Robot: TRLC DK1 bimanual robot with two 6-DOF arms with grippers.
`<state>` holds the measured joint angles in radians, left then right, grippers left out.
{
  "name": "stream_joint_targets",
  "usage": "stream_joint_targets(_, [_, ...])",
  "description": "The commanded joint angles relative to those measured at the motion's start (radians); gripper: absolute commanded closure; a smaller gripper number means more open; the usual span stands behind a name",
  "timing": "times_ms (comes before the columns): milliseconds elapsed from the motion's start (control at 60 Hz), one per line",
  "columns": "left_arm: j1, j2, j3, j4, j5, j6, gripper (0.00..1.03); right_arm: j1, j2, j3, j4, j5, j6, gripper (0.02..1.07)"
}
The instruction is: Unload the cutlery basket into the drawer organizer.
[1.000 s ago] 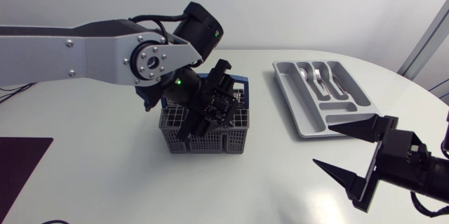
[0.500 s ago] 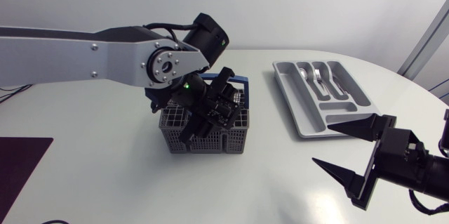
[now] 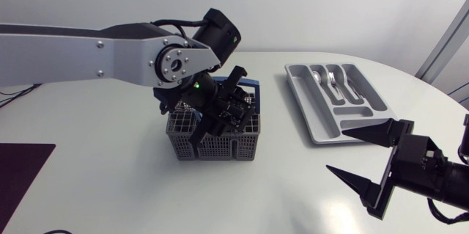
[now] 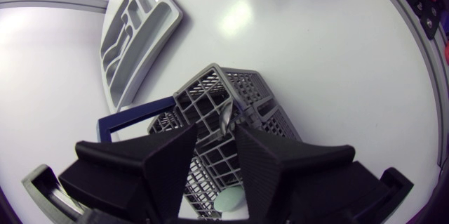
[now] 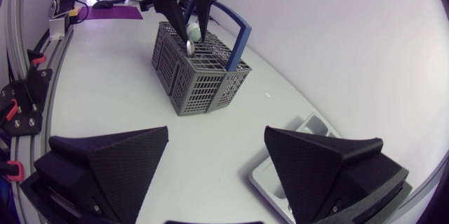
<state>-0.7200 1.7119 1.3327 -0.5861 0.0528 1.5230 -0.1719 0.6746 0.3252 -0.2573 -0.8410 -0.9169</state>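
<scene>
Cutlery basket (image 3: 220,144) sits mid-table, blue handle up. Your left gripper (image 4: 216,127) is dipped into it, slim metal piece (image 4: 226,115) standing at its tip; can't tell whether jaws clamp it. Drawer organizer (image 3: 327,128) lies well right of basket, cutlery (image 3: 331,80) in far slots. Your right gripper (image 3: 337,150) is near organizer, jaws wide apart.
</scene>
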Motion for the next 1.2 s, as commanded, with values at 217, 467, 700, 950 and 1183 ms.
stream_joint_targets(217, [-0.009, 0.052, 0.028, -0.008, 0.012, 0.029, 0.66, -0.009, 0.013, -0.029, 0.006, -0.004, -0.016, 0.08])
stream_joint_targets(467, [-0.010, 0.061, 0.034, -0.004, 0.012, 0.028, 0.80, -0.009, 0.013, -0.031, 0.004, -0.003, -0.027, 0.08])
stream_joint_targets(700, [-0.012, 0.061, 0.037, -0.004, 0.013, 0.020, 0.92, -0.009, 0.013, -0.029, 0.003, -0.003, -0.030, 0.08])
stream_joint_targets(950, [-0.013, 0.057, 0.043, -0.004, 0.013, 0.003, 0.95, -0.012, 0.013, -0.032, -0.002, -0.003, -0.037, 0.08])
stream_joint_targets(1183, [-0.009, 0.020, 0.037, -0.004, 0.013, -0.009, 0.95, -0.011, -0.009, -0.031, -0.020, -0.004, -0.039, 0.08])
